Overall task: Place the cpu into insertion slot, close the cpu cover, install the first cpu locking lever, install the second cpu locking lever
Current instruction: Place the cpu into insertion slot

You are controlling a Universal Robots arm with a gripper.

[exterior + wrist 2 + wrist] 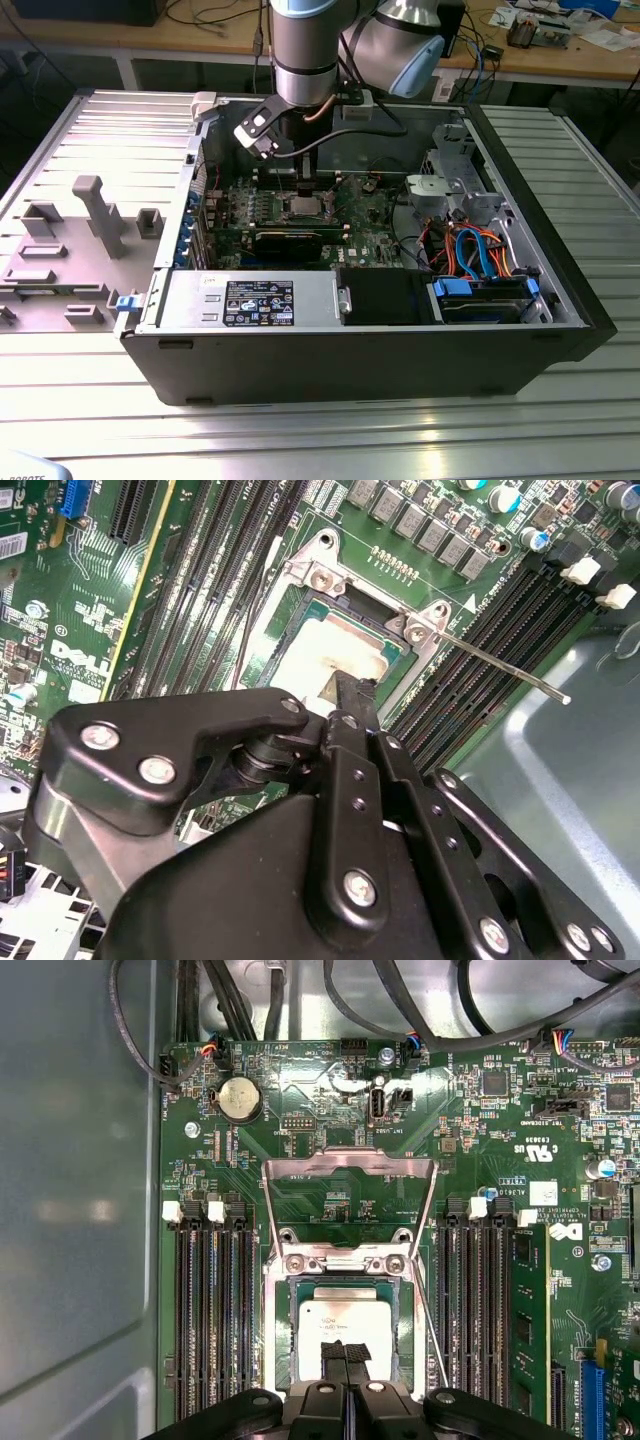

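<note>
Since the cpu, a small flat square chip with a silver-grey metal top, already lies in the insertion slot, a square socket with a thin silvery rim, we judge the placing step all but done and the cover step not yet begun.

Reading the exterior view from its left, we pass a grey plastic fixture tray. Next comes the open black computer case with the green circuit board on its floor, and last the blue and orange cables.

The black two-fingered gripper stands over the chip, fingers pressed together, holding nothing that we can see. Whether the tips touch the metal top we cannot tell.

The cpu cover, a thin silvery window frame, stands hinged open beside the socket. A thin silvery locking lever juts out free. Closing, in our view, calls for swinging that frame flat over the chip without nudging it.

The chip looks square to its socket, its top bright.
</note>
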